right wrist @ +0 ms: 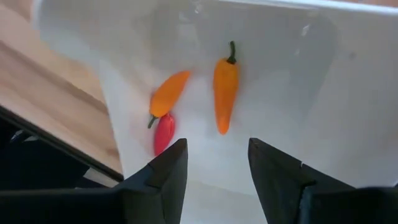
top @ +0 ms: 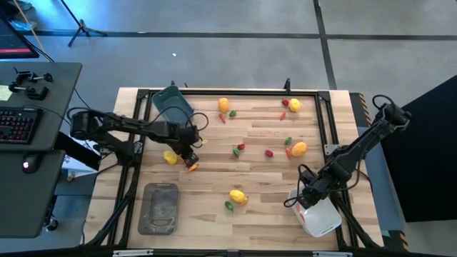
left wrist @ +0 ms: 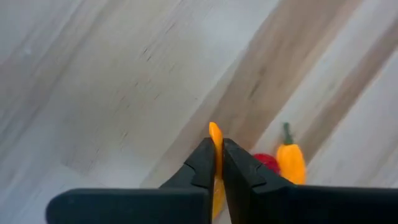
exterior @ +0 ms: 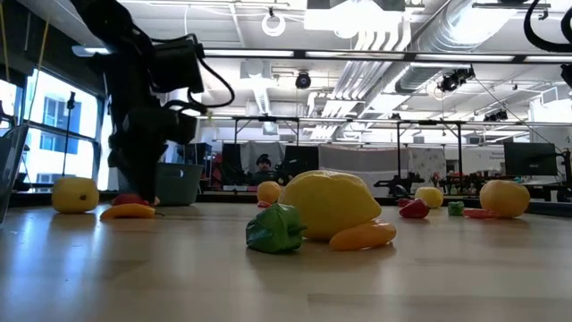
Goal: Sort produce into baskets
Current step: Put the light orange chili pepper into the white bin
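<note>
Clamping the left claw point(left wrist: 217, 163) on a thin orange stick point(left wrist: 215, 140) low over the tabletop point(top: 264, 214), near the blue-grey tub point(top: 173, 104). Next, by judgement: lifting clear and carrying to a matching bin. Right claw point(right wrist: 217, 163) hovering apart and empty above the white tub point(right wrist: 323, 74), holding two orange peppers point(right wrist: 225, 87) and a red piece point(right wrist: 163, 133). Grey tray point(top: 160, 208) contents unclear. Other produce point(top: 238, 195) scattered between tubs.
</note>
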